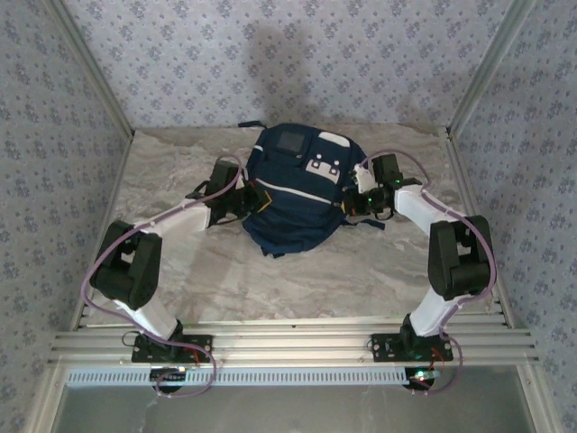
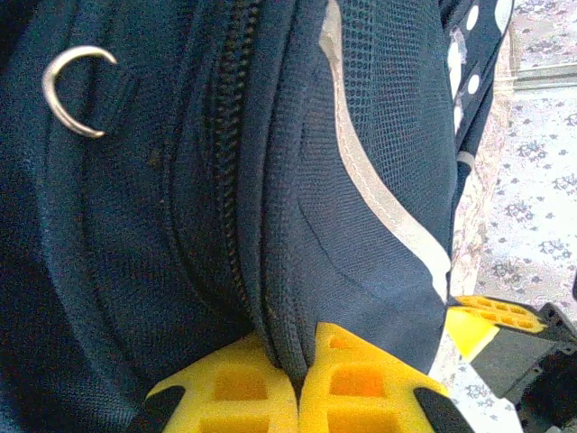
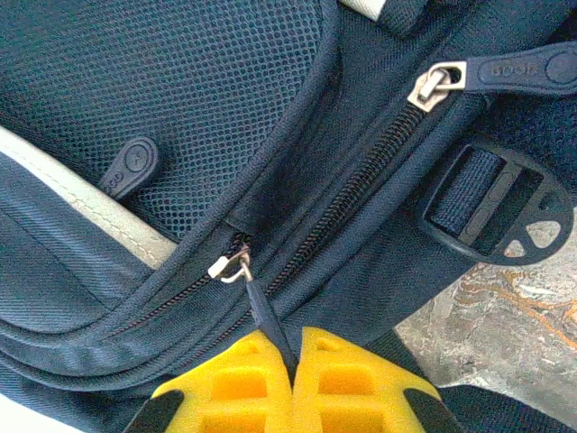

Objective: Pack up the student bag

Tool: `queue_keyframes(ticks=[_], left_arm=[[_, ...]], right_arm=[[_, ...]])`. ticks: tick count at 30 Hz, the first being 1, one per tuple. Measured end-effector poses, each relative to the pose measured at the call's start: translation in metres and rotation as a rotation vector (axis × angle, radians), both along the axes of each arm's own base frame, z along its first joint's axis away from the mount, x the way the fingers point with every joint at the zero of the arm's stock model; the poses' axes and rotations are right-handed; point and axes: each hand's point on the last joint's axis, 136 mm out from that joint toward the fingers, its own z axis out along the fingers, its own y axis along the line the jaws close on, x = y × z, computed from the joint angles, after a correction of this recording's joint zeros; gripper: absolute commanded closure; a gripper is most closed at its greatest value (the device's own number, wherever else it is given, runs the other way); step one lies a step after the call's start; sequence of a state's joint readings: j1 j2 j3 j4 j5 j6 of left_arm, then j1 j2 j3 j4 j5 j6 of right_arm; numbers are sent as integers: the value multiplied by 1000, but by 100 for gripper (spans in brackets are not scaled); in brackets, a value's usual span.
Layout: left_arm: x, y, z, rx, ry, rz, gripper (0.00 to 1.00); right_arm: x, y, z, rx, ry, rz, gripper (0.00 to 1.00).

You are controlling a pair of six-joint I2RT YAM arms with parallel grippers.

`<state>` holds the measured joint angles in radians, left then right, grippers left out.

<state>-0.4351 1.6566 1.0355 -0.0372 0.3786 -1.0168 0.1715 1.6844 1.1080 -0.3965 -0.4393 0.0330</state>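
The student bag (image 1: 293,189), navy blue with white trim and a grey square panel, lies flat in the middle of the marble table. My left gripper (image 1: 255,200) is at its left side, shut on a fold of the bag's fabric (image 2: 297,347) beside a zip. My right gripper (image 1: 354,200) is at the bag's right side, shut on a dark zip pull tab (image 3: 268,320) that hangs from a small metal slider (image 3: 233,264). In the right wrist view a second zip slider (image 3: 433,86) with a rubber tab sits further up.
A black strap buckle (image 3: 500,212) is attached to the side of the bag. A metal D-ring (image 2: 70,90) is sewn to the bag's left side. Patterned walls (image 1: 54,144) close in the table on three sides.
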Motion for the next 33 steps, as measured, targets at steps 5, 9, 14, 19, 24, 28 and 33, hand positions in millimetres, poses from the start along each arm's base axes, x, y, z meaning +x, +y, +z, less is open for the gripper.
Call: queue_keyframes(ticks=[5,9,14,19,24,28,33], left_arm=[[12,12,8,47,-24,7,60],[32,28,21,75,-66,49,46],[31,27,23,79,-57,47,35],[15,22,22,98,-25,23,34],[-12,18,40,229,-94,-76,36],[-29,8,48,355,-153,-183,35],[-40,9,28,379,-88,-181,34]], right_arm=[[-2,2,8,-20,-14,-15,100],[-16,21,17,-45,-31,-4,100],[-49,80,22,-5,-16,105,100],[-79,138,33,85,-3,223,100],[-79,172,37,144,30,277,100],[-73,185,39,191,50,278,100],[-70,189,41,219,59,256,100]])
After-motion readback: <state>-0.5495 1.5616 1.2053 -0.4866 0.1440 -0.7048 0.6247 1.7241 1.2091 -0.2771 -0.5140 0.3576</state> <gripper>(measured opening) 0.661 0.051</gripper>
